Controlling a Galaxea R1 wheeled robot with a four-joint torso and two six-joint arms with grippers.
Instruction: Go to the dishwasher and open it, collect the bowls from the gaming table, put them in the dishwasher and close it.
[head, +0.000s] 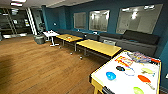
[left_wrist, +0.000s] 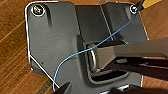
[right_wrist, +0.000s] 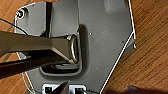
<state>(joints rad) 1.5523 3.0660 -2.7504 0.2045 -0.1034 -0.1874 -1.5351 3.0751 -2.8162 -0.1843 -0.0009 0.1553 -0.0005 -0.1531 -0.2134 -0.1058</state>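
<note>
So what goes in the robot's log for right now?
place: lounge | gaming table: ahead-right | bowls on it: blue, black, orange, green

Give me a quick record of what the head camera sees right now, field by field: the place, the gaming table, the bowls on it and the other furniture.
place: lounge with wooden floor and dark blue walls
gaming table: lower right of the head view, white top, yellow rim
bowls on it: blue bowl, black bowl, orange bowl, green bowl, yellow bowl
bowl spacing: all apart, none stacked
other furniture: two wooden-topped tables, small white table, dark sofa along the wall
dishwasher: none to report
grippers: both open and empty
</note>
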